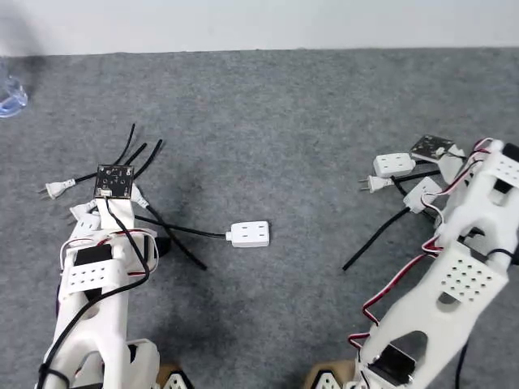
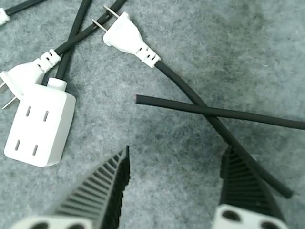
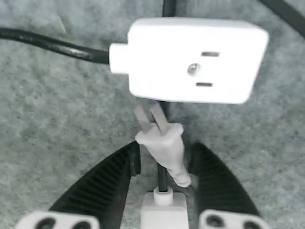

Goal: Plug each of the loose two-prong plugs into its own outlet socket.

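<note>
My left gripper (image 2: 177, 155) hangs open over grey carpet with nothing between its fingers. Just beyond it lie a white two-prong plug (image 2: 126, 37), a second white plug (image 2: 21, 76) and a white outlet block (image 2: 40, 125), among crossing black cables. My right gripper (image 3: 165, 148) is closing on a white two-prong plug (image 3: 162, 140). That plug's prongs point at the side of a white outlet block (image 3: 190, 59) and nearly touch it. In the high view this plug (image 1: 375, 184) sits beside that outlet (image 1: 394, 164) at the right. Another outlet block (image 1: 250, 234) lies mid-table.
One more white plug (image 1: 55, 190) lies at the far left beside the left arm (image 1: 93, 275). Black cables (image 1: 174, 235) fan out around that arm. A further cable with a white end piece (image 3: 164, 207) runs under the right gripper. A clear object (image 1: 10, 93) sits at the far-left edge.
</note>
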Action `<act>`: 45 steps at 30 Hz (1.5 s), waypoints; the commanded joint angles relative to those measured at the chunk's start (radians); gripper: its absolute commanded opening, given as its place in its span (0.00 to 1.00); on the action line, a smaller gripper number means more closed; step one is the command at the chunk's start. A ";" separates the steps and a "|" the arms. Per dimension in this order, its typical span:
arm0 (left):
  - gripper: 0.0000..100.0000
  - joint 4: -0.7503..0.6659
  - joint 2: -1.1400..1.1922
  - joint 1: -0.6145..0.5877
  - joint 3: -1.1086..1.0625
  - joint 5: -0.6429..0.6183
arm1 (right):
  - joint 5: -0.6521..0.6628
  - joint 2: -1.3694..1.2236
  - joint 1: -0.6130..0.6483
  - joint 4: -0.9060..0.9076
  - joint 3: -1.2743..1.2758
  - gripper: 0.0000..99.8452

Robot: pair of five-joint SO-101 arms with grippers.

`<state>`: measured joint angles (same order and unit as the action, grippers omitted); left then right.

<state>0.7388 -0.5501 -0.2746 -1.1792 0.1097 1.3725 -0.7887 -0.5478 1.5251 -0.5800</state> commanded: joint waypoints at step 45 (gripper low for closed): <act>0.29 -0.080 -0.012 0.035 -0.019 -0.005 | -0.110 0.441 0.690 0.053 0.560 0.03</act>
<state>0.6836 -0.5516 -0.2470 -1.2037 0.1097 1.2451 -0.4051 0.1366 1.6341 -0.0215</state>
